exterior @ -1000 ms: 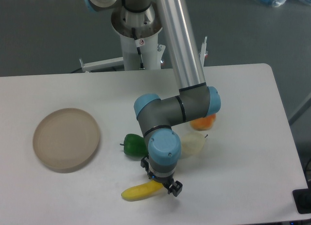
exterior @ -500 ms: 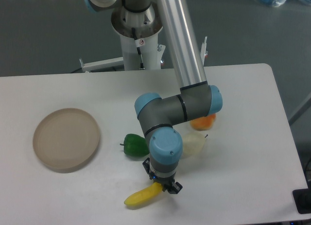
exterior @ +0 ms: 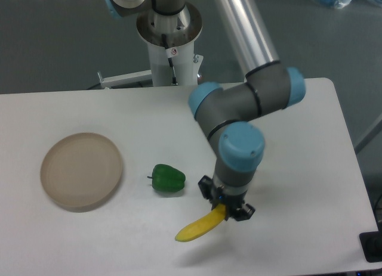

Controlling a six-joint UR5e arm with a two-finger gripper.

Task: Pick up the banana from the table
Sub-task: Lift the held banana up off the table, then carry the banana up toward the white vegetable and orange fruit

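Observation:
The yellow banana [exterior: 197, 228] hangs tilted in my gripper [exterior: 226, 211], held by its upper right end, with its lower left end pointing down toward the white table [exterior: 89, 246]. It looks lifted a little off the tabletop. My gripper is shut on the banana's end, below the blue wrist joint, near the table's front middle. My arm covers the spot where the orange and the pale fruit lay, so both are hidden.
A green pepper [exterior: 168, 179] lies left of the gripper. A round beige plate [exterior: 81, 170] sits at the table's left. The robot's base post [exterior: 170, 43] stands behind the table's far edge.
My gripper closed on the banana's right end, then rose and moved right with it. The banana tilted and left the table. The arm now hides the orange and the pale fruit.

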